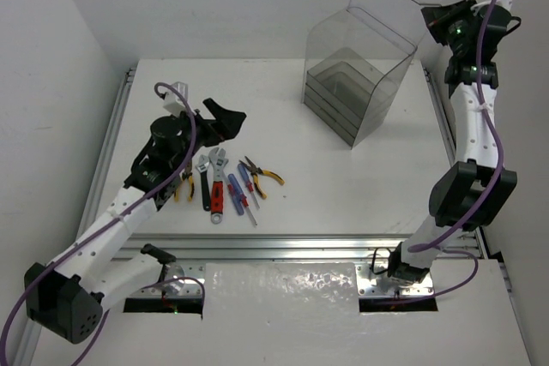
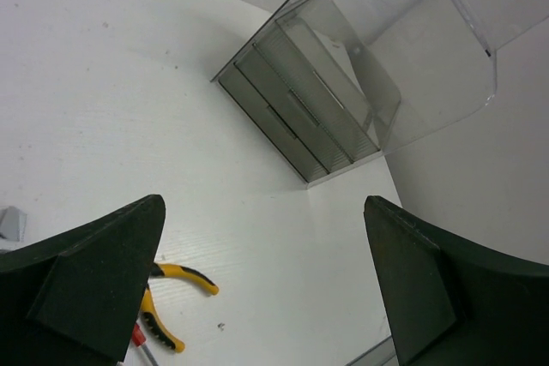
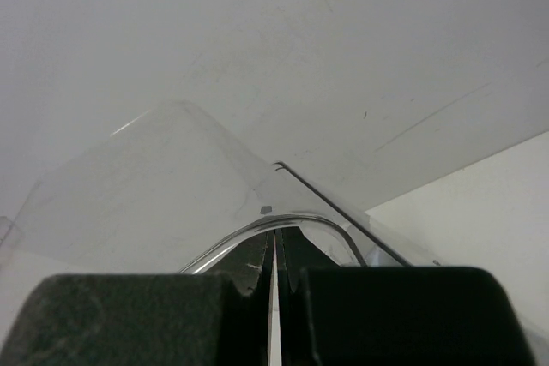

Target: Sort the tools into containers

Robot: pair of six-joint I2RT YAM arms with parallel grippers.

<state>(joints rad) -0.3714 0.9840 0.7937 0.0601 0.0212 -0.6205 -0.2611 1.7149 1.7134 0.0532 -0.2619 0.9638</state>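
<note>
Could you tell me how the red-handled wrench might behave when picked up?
The red-handled wrench looks like rigid metal, so it should not flex. Its silver head is bulky, so a handle grip may let it tip head-down. Lying flat, it probably won't roll when nudged.

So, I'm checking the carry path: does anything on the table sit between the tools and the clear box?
Nothing visible does. The stretch of table between the tools and the box is bare, and the right gripper is shut on the box's cover, holding it raised.
</note>
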